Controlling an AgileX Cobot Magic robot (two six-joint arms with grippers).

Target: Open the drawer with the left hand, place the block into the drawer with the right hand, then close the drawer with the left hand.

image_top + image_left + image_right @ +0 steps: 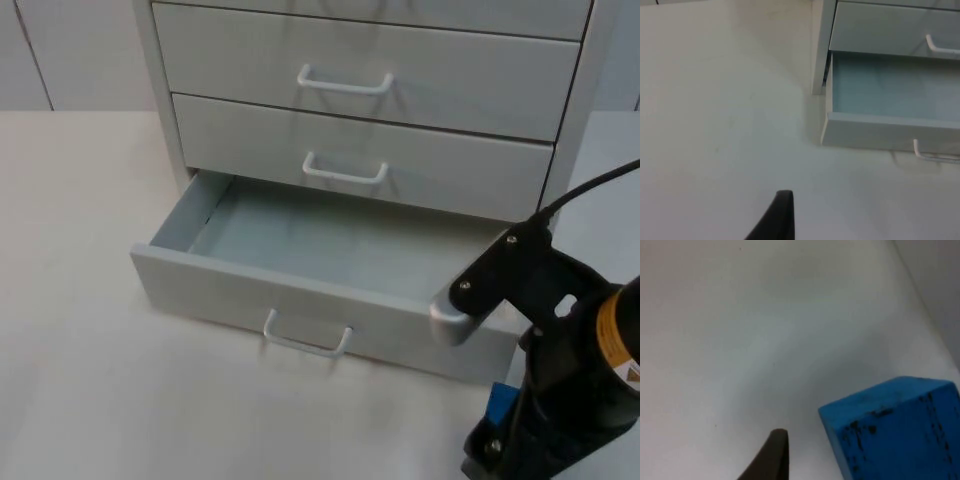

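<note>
I see a pale grey drawer unit [370, 90] with white wire handles [345, 83]. Its open bottom drawer [320, 300] has a light blue-grey inside. The table [80, 380] is off-white. The block [895, 432] is bright blue with black scuff specks on its faces. The right arm [570, 370] is black with a silver joint cap and what looks like an orange-yellow label band. The left gripper's fingertip [777, 220] is black.

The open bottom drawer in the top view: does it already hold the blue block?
No: the drawer lies bare inside, the blue block outside it.
</note>
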